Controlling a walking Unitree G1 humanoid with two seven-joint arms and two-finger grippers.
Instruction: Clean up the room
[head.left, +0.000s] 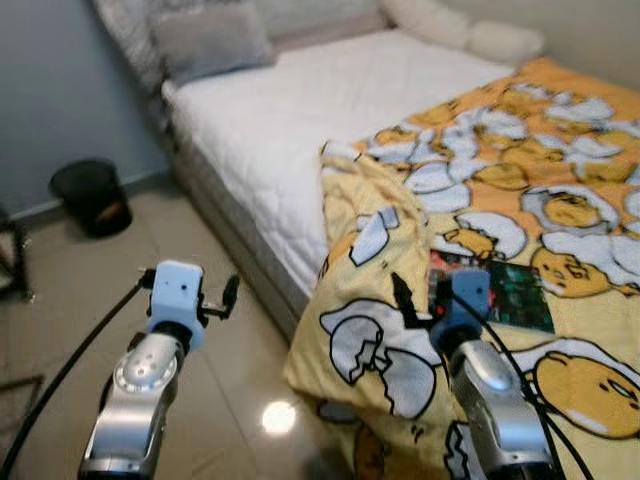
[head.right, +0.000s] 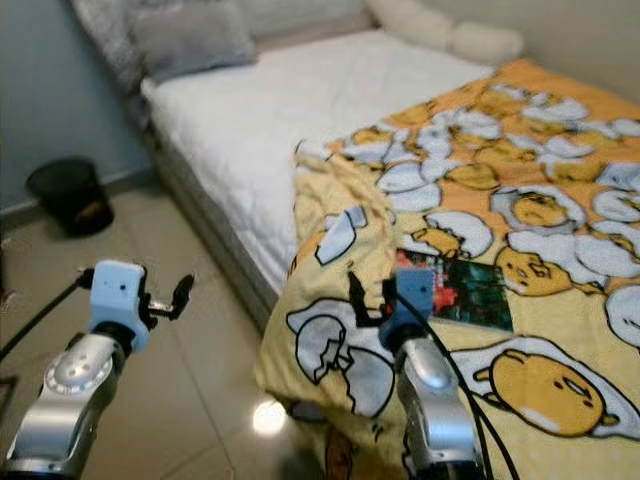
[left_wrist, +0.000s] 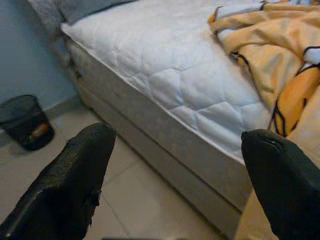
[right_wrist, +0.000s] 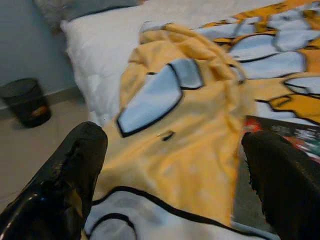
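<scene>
A bed with a white quilted mattress (head.left: 330, 110) stands against the pale blue wall, with a grey pillow (head.left: 210, 40) and a long white pillow (head.left: 465, 30) at its head. A yellow blanket printed with white eggshells and orange yolks (head.left: 520, 190) covers the foot half of the bed, and its crumpled edge hangs over the side of the mattress down toward the beige tiled floor (head.left: 90, 290). On this blanket lies a flat dark book with a red and green cover (head.left: 500, 290), close to the hanging edge.

The right gripper (head.left: 418, 300) is held above the blanket, just beside the book. Its two black fingers (right_wrist: 65, 175) are spread wide apart and hold nothing; in the right wrist view the folded yellow cloth is between them and the corner of the book is near one finger.

The left gripper (head.left: 215, 298) is over the floor, beside the bed and apart from it. Its fingers (left_wrist: 75, 170) are also spread wide and empty.

A small black waste bin (head.left: 90, 195) stands on the floor by the wall, well apart from both grippers. A black cable (head.left: 70, 365) runs along the left arm.
</scene>
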